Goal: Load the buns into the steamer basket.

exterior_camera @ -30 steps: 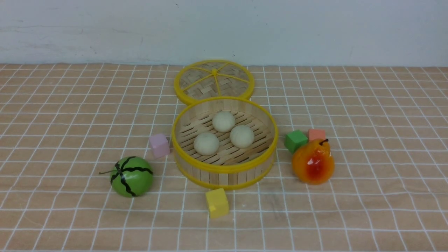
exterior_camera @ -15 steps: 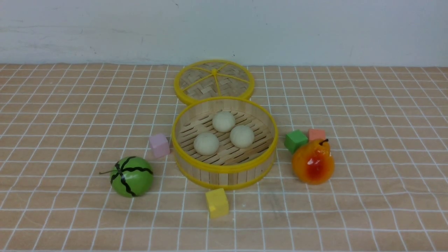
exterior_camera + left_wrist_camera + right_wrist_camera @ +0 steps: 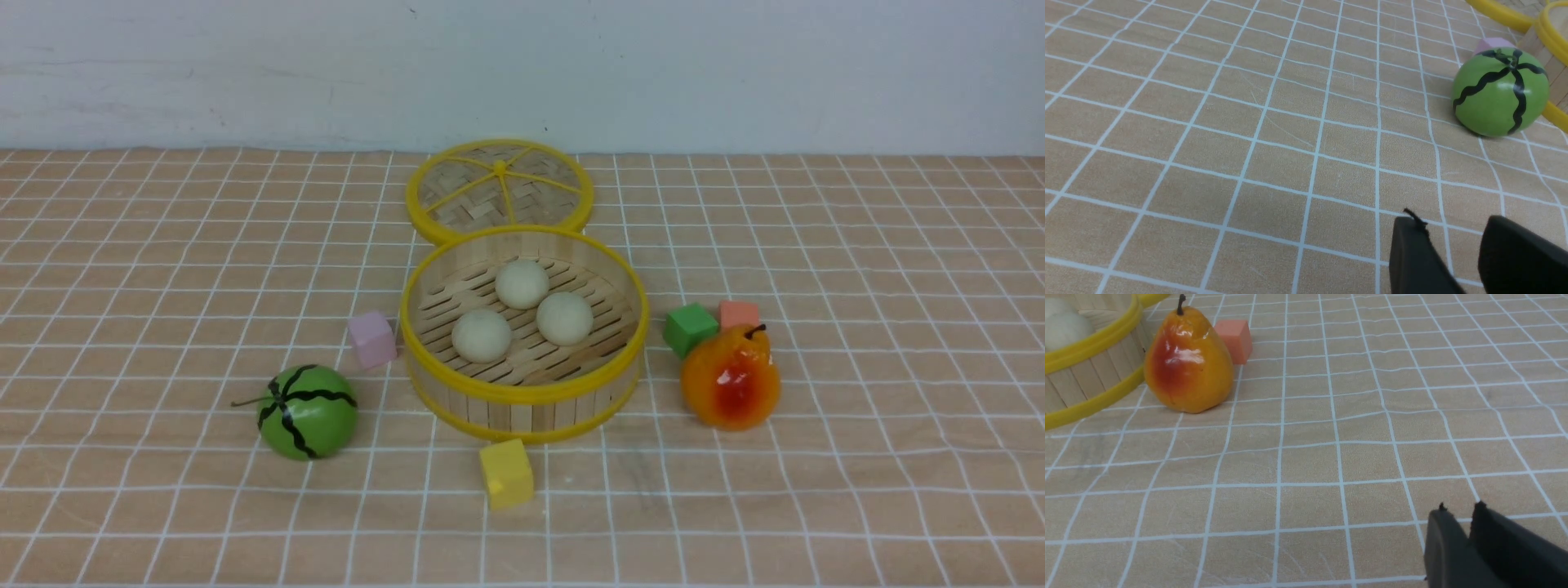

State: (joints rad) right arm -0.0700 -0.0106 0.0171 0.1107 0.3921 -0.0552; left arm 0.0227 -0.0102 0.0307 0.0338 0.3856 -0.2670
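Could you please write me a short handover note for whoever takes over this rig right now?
Left end effector: open, empty, near the melon.
Right end effector: empty, fingers close together; cannot tell if fully shut; near the pear.
Buns: all three lie in the basket.
Done: every bun is placed.
Left: nothing for the task; the lid lies behind the basket.

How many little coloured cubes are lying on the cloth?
4: pink cube left of the steamer basket, yellow cube in front of it, green cube and orange cube right, by the pear. More may hide behind things.
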